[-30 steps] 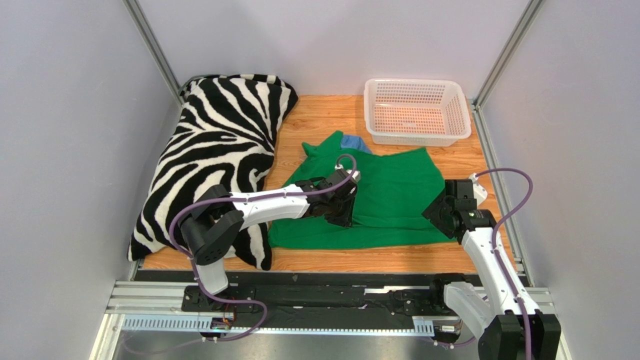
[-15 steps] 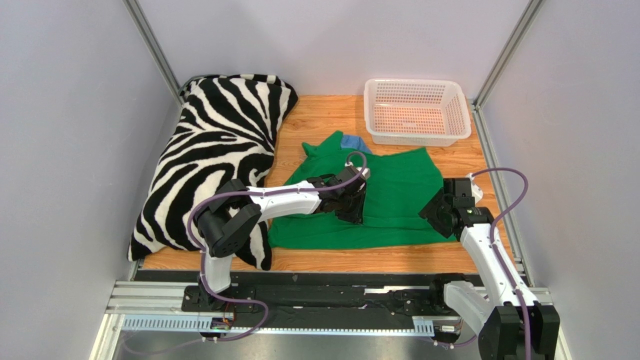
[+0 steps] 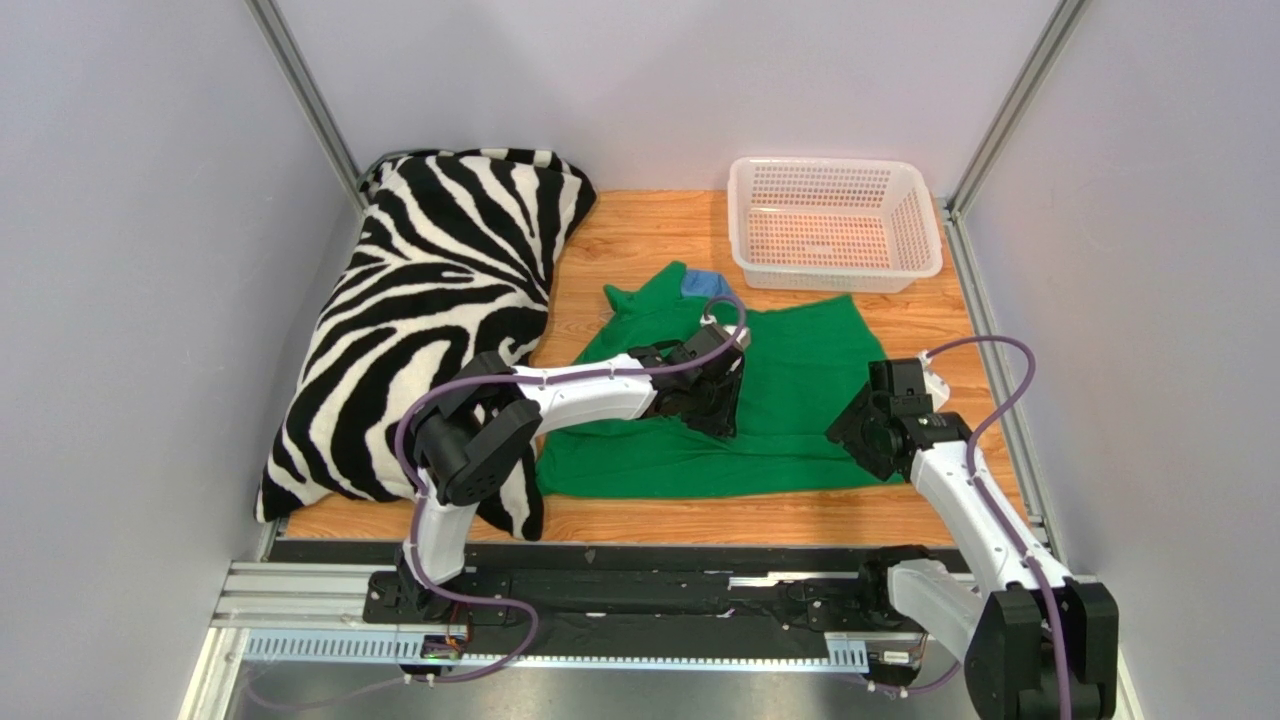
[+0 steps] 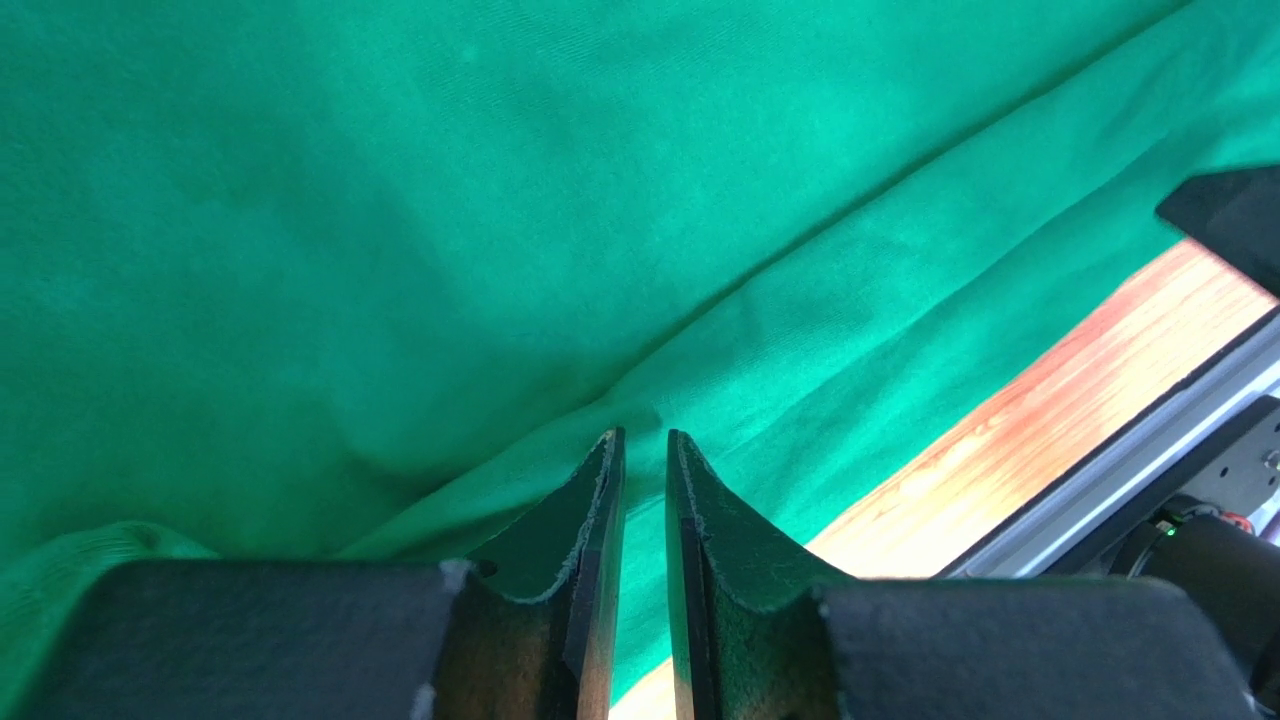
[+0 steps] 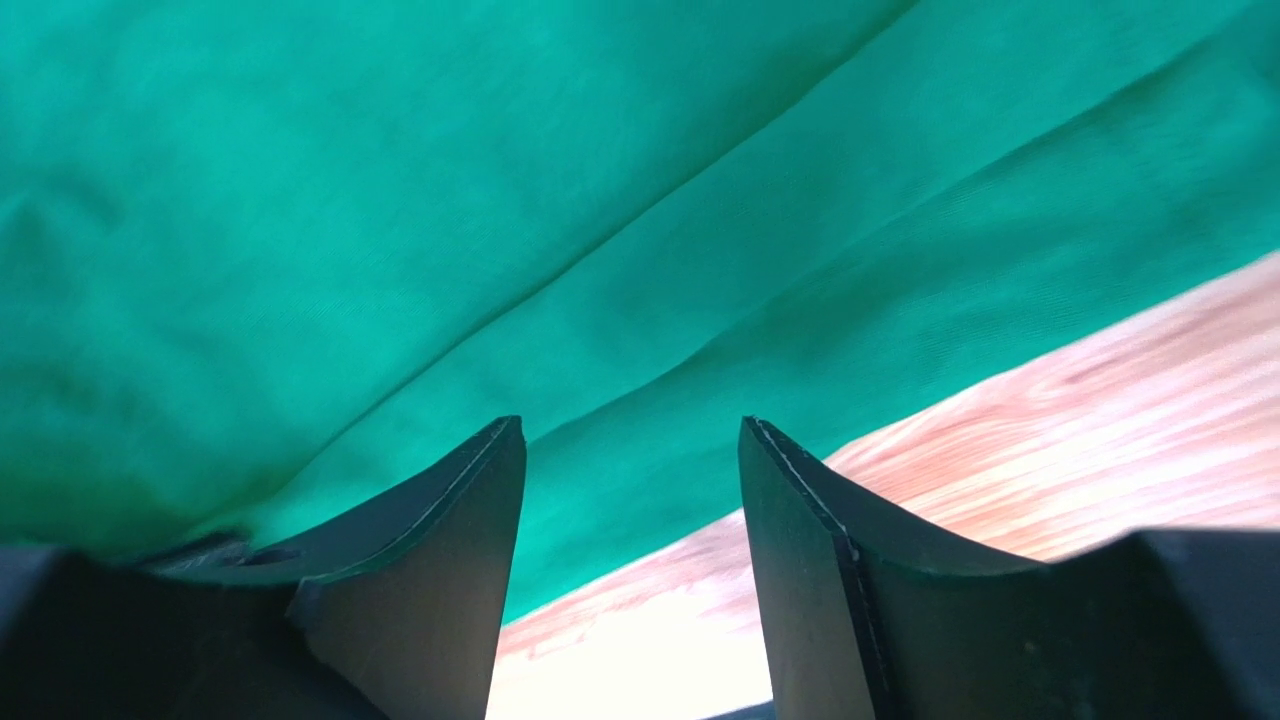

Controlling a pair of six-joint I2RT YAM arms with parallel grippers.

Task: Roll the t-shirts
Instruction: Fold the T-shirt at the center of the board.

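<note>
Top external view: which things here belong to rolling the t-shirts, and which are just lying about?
Part of the job:
- green t-shirt, spread flat on the table
- left gripper, jaws narrowly apart over a fold of the shirt
- right gripper, jaws open at the shirt's edge

Lying about:
- zebra pillow
- white basket
- blue cloth showing behind the shirt
</note>
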